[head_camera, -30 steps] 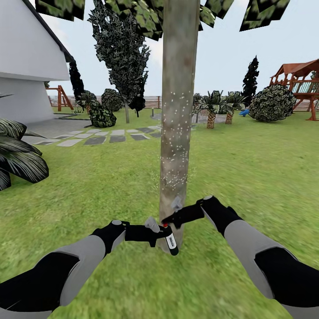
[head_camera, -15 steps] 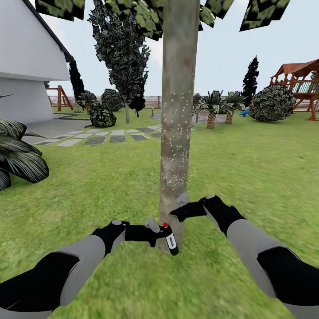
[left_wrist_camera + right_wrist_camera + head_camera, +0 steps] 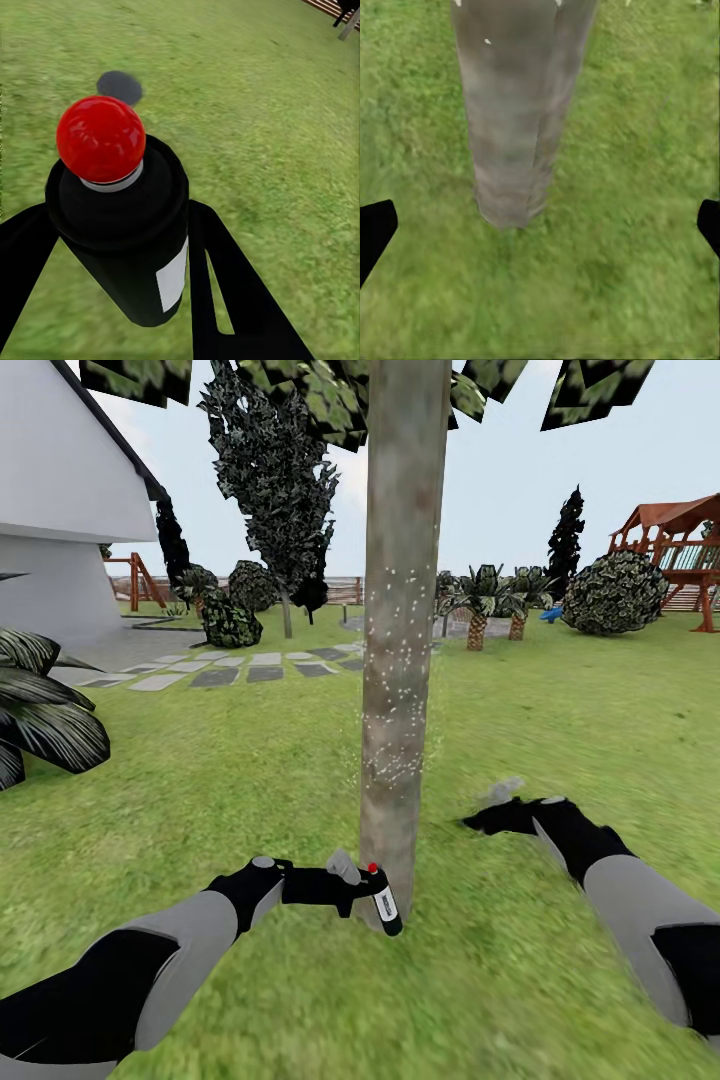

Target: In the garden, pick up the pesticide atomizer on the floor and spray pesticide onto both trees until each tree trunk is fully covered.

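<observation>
Pesticide atomizer (image 3: pixel 385 902) sits low-centre in the head view, clamped by the left gripper (image 3: pixel 352 885) in front of the speckled tree trunk (image 3: pixel 400 630), not spraying; right gripper (image 3: pixel 500 800) hangs aside. Left wrist: fingers (image 3: pixel 225 277) pinch the bottle. Right wrist: spread fingertips (image 3: pixel 375 229), nothing held.

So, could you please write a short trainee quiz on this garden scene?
1. True or false: the left gripper holds the atomizer.
2. Where do white spray specks show? A) trunk B) house wall C) stepping stones
3. Fill in: the atomizer's top is ___.

Key: 1 true; 2 A; 3 red. The right gripper is open over the grass, holding nothing.
</observation>
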Tool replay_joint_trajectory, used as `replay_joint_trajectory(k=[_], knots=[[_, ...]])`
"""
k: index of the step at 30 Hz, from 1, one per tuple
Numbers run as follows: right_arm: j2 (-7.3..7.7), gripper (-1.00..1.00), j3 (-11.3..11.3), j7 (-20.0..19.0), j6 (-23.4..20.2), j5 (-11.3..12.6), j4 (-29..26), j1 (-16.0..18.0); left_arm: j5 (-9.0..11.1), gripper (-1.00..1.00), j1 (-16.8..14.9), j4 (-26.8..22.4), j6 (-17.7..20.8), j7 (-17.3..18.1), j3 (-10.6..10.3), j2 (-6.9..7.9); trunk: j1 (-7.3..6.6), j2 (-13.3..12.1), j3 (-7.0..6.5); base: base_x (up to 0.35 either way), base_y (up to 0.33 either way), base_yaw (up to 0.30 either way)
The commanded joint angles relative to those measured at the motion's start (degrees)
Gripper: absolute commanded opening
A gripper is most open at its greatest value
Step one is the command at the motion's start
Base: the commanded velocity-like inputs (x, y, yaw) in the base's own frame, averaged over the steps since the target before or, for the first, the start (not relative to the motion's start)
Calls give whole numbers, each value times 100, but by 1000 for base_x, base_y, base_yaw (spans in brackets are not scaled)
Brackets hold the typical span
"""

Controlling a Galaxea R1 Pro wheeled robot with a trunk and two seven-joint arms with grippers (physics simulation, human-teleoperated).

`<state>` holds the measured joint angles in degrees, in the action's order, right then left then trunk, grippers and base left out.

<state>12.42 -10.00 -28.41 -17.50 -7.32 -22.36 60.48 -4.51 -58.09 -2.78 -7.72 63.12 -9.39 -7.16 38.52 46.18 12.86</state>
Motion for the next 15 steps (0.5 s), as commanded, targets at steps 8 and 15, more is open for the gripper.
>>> replay_joint_trajectory(k=[8, 15], knots=[[553, 100, 33, 3201, 277, 12, 1210, -217, 226, -100, 9, 83, -10, -2442, 25, 374, 0, 0, 0, 0, 0, 0], [575, 100, 28, 3846, 1700, 994, 2428, -1077, 1014, -100, 675, 93, -905, -4798, 25, 391, 0, 0, 0, 0, 0, 0]])
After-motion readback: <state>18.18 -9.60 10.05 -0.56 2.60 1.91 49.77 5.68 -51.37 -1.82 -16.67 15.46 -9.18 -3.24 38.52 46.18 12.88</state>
